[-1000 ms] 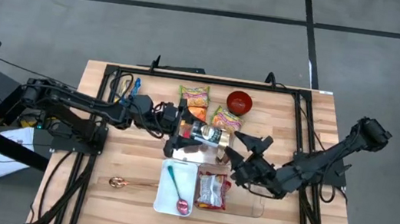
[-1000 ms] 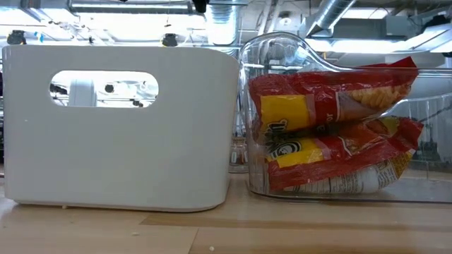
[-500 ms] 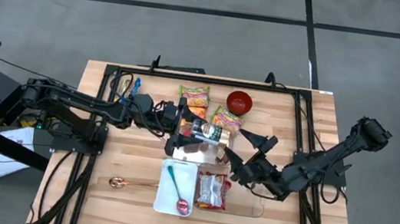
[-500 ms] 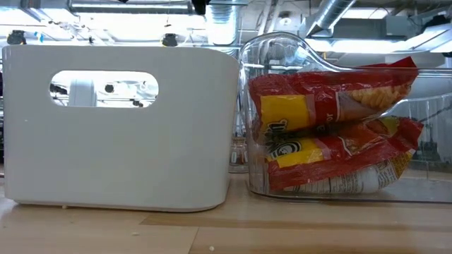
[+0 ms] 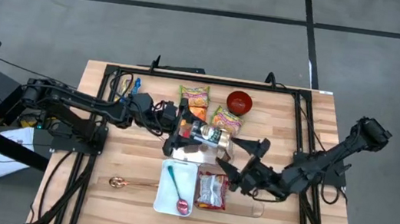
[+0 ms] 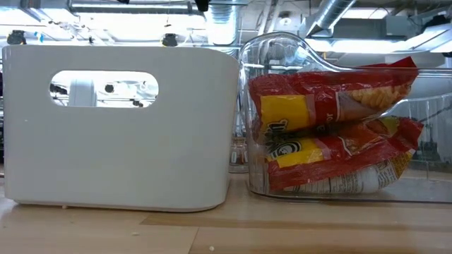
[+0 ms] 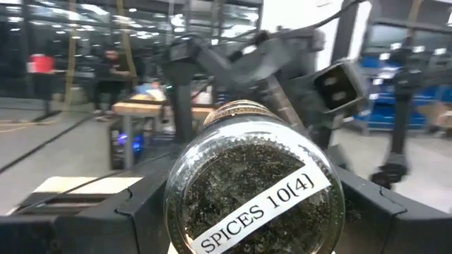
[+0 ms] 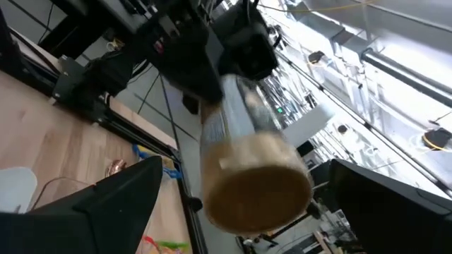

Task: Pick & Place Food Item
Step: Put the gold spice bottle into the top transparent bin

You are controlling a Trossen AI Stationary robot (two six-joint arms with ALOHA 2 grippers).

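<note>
Spices fill the clear glass jar with a gold lid (image 5: 209, 133), labelled "SPICES 10(4)" on its base, which lies on its side above the middle of the light wooden table (image 5: 81, 189). The left gripper (image 5: 186, 131) clamps the jar between its dark fingers (image 7: 141, 212), with the lid end pointing to 3 o'clock in the high view. In the left wrist view the jar's base (image 7: 254, 190) fills the frame between the two fingers.

The right gripper (image 5: 240, 157) sits at 4 o'clock from the jar, close to its lid, with its fingers spread wide and nothing between them. In the right wrist view the lid end of the jar (image 8: 251, 176) faces the camera between the two parted fingers (image 8: 106, 204).

At 6 o'clock from the jar stand a white rectangular plastic bin (image 5: 163, 188), holding a green-handled spoon with a pink bowl (image 5: 176, 189), and just beside it a clear plastic container (image 6: 282, 49) with two red and yellow snack bags (image 5: 212, 189). At 12 o'clock from the jar lie two green and orange snack packets (image 5: 194, 94) and a red round bowl (image 5: 239, 101). A copper-coloured spoon (image 5: 128, 184) lies at 9 o'clock from the white bin.
</note>
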